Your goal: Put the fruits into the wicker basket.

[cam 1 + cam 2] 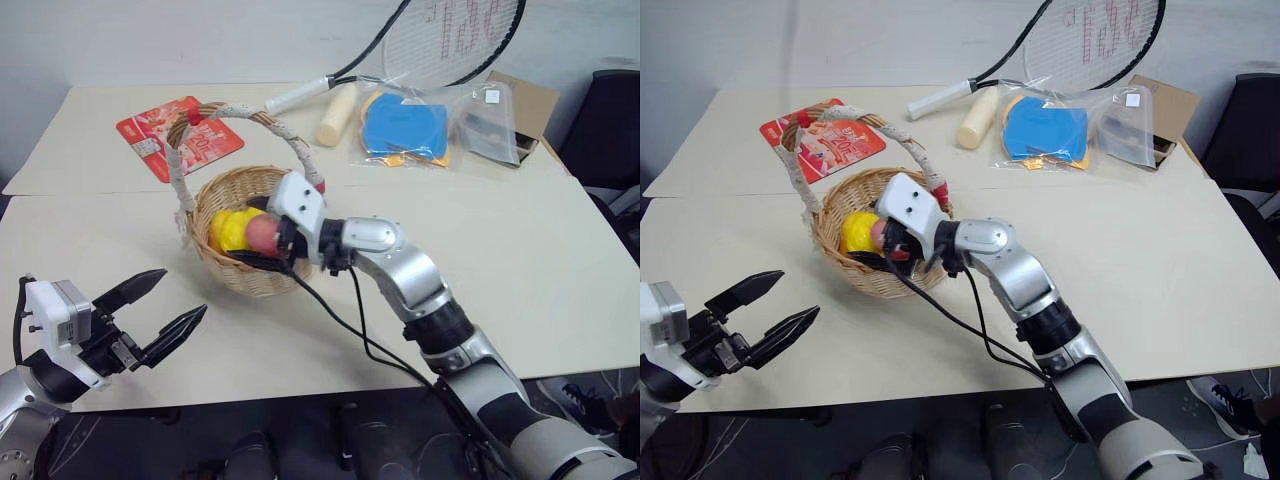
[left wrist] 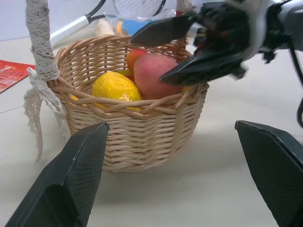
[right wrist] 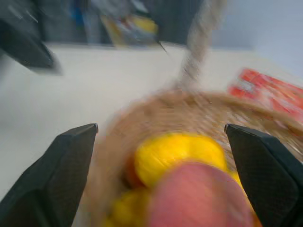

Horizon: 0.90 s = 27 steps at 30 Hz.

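A round, light-tan woven wicker basket (image 1: pixel 255 235) with a tall arched handle wrapped in white cord stands on a pale beige worktop (image 1: pixel 520 260), toward the robot's left of centre. Inside lie a bumpy yellow toy lemon (image 2: pixel 115 88) and other yellow and red fruits. A round pink-red toy peach (image 2: pixel 155 74) sits at the top of the pile, at the rim.

The right gripper (image 1: pixel 268 238) reaches level over the basket's near rim, its two black fingers spread wide on either side of the peach. The peach appears to be free of them and resting on the other fruit, though the blurred right wrist view leaves that uncertain.

The left gripper (image 1: pixel 165 304) hovers above the near-left part of the worktop, well apart from the basket, fingers wide and empty.

To finish this step well, the right gripper should probably draw straight back along its own line, keeping its lower finger from catching the wicker rim and tipping the basket.

The handle arches close behind the right gripper. There is open worktop in front of and to the right of the basket; a tennis racket (image 1: pixel 440 40) and bagged items (image 1: pixel 410 130) lie well beyond.
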Motion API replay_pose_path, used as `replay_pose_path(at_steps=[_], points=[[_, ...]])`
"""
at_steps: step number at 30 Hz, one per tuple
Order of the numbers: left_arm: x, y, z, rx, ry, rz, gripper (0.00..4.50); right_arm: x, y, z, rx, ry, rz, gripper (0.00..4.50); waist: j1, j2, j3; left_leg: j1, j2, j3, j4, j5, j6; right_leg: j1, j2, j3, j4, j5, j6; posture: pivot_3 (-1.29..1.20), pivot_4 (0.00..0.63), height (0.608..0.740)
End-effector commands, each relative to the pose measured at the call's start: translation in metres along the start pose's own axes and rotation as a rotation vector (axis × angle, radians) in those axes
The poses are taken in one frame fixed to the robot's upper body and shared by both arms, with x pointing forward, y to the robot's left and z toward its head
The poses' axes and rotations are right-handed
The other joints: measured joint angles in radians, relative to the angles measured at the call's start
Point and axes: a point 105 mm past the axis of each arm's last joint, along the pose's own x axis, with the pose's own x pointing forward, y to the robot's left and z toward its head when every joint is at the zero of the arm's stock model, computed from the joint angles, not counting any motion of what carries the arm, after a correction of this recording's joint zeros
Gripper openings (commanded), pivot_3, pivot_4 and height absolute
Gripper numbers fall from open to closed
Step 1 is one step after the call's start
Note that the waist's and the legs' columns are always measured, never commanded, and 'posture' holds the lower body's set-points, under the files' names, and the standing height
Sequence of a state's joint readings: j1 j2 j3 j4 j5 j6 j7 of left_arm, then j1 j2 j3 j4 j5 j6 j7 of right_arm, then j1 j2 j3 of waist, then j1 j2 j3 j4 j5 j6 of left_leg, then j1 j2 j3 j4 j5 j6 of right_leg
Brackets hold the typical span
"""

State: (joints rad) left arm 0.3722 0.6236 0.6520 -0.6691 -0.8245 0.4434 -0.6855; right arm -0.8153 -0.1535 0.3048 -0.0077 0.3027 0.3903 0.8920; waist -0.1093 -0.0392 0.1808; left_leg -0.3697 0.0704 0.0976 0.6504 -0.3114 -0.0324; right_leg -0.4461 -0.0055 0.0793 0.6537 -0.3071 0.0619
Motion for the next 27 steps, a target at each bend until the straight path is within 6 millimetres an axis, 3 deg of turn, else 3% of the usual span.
replay_pose_path(at_steps=[1, 6, 11, 15, 17, 22, 25, 27], points=[[-0.002, -0.002, 0.014, 0.055, -0.034, 0.0, 4.5, -0.039, 0.016, 0.015, -0.005, -0.063, 0.146, 4.47, 0.008, 0.0, 0.0, 0.0, 0.0, -0.002, 0.0, 0.0, 0.0, 0.001, 0.0, -0.001, 0.0, 0.0, 0.0, 0.0, 0.15, 0.74], [-0.006, -0.002, 0.013, 0.048, -0.034, 0.007, 4.5, -0.093, 0.014, -0.006, 0.136, 0.078, 0.18, 4.47, 0.013, -0.001, 0.0, 0.0, -0.003, -0.002, 0.001, -0.001, 0.003, 0.002, -0.004, -0.002, -0.002, 0.0, 0.0, 0.0, 0.15, 0.74], [-0.004, -0.004, 0.011, 0.039, -0.041, 0.002, 4.5, -0.112, -0.039, -0.016, 0.09, 0.102, -0.027, 4.47, -0.005, -0.001, 0.001, 0.002, -0.005, 0.0, 0.002, 0.0, 0.004, 0.002, 0.0, 0.0, 0.0, 0.001, 0.001, 0.0, 0.15, 0.74], [0.0, -0.005, 0.011, 0.039, -0.046, -0.008, 4.5, -0.103, -0.074, -0.008, 0.045, 0.044, -0.128, 4.47, -0.008, -0.001, 0.001, 0.003, -0.004, -0.001, 0.001, 0.0, 0.003, 0.002, 0.005, 0.004, 0.001, 0.001, 0.0, 0.0, 0.15, 0.74], [0.001, -0.006, 0.011, 0.039, -0.046, -0.012, 4.5, -0.095, -0.08, -0.007, 0.025, 0.032, -0.116, 4.47, -0.008, 0.0, 0.001, 0.002, -0.003, -0.001, 0.001, 0.0, 0.003, 0.001, 0.007, 0.005, 0.001, 0.001, 0.0, 0.0, 0.15, 0.74], [0.004, -0.007, 0.009, 0.027, -0.042, -0.029, 4.5, -0.054, -0.079, -0.003, -0.019, -0.012, -0.031, 4.47, -0.011, 0.0, 0.001, 0.002, 0.003, 0.001, 0.001, 0.0, 0.001, 0.001, 0.007, 0.005, 0.0, 0.001, 0.0, 0.0, 0.15, 0.74], [0.008, -0.011, 0.005, 0.023, -0.031, -0.043, 4.5, -0.042, -0.078, -0.007, -0.01, -0.011, 0.008, 3.86, -0.013, 0.0, 0.001, 0.002, 0.003, 0.002, 0.001, 0.0, 0.001, 0.001, 0.005, 0.005, 0.0, 0.001, 0.0, 0.0, 0.15, 0.74], [0.008, -0.013, 0.005, 0.023, -0.032, -0.046, 4.5, -0.042, -0.077, -0.008, -0.012, -0.008, 0.024, 3.2, -0.012, 0.0, 0.001, 0.002, 0.002, 0.002, 0.002, 0.0, 0.001, 0.001, 0.003, 0.005, 0.0, 0.001, 0.0, 0.0, 0.15, 0.74]])
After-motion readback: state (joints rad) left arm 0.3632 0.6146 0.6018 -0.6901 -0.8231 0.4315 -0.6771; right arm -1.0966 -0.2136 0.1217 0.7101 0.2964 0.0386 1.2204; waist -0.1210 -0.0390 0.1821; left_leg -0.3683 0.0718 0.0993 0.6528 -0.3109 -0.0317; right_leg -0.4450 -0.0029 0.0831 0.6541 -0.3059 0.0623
